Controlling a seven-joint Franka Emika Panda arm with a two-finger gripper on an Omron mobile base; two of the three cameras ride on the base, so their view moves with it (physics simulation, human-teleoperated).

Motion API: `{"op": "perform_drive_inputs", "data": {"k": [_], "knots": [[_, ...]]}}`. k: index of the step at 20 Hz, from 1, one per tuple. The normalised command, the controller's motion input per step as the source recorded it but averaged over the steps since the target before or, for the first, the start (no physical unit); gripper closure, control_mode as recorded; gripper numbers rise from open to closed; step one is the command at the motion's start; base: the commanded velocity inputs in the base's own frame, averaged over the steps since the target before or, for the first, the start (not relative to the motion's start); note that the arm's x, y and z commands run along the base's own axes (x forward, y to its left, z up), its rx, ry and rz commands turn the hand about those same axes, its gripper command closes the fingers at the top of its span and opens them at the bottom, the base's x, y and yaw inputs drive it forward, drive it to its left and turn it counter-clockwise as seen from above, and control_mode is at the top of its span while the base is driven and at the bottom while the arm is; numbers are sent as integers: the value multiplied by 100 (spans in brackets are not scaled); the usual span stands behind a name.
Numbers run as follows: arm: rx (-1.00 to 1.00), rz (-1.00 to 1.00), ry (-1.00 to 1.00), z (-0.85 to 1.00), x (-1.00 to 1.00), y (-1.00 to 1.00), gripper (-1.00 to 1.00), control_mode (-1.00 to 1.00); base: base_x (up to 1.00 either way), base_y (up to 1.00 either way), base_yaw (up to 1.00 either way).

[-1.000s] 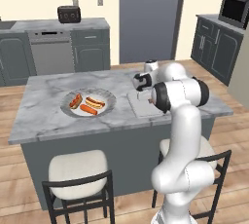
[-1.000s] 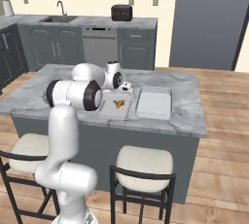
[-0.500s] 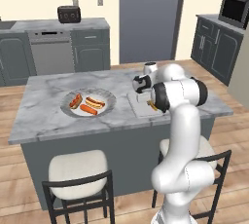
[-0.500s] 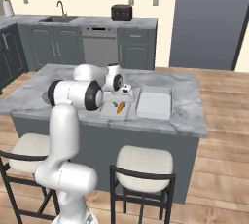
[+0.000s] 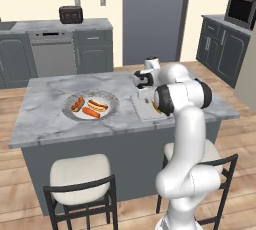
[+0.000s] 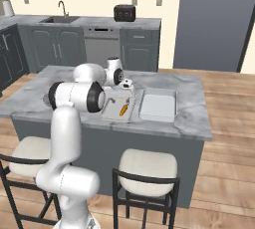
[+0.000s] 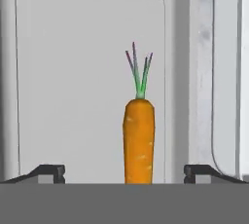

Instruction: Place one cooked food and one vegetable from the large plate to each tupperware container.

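Claw [image 7: 124, 172] wide open, tips spread at bottom corners of hand view, gripping nothing. Carrot [image 7: 139, 140] lies between tips, free, green stalks toward frame top, inside near tupperware tray [image 7: 73, 72]; in right base view, carrot [image 6: 122, 109] at frame centre. Second tray [image 6: 158, 105] just right of it, holds no food. Large plate [image 5: 112, 102] centre-left of left base view on marble surface [image 5: 45, 109], holding two hot dogs [image 5: 96, 105] and red-orange stick [image 5: 90, 113]. Judgement: carrot light, stiff, smooth, may roll; pinch across thick middle. Hot dogs softer; grip bun sides gently.
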Motion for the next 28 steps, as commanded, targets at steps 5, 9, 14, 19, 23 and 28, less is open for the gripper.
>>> {"op": "perform_drive_inputs", "data": {"k": [5,9,14,19,23,28], "knots": [[11,8,-10,51,0,99,-100,-100,0,0,0],[23,6,-4,10,0,100,-100,-100,0,0,0],[15,10,1,-19,12,96,-100,-100,0,0,0],[-1,22,-1,-3,-17,61,-100,-100,0,0,0],[-10,18,-4,0,4,41,-100,-100,0,0,0],[-6,31,-6,0,19,43,-100,-100,0,0,0]]}}
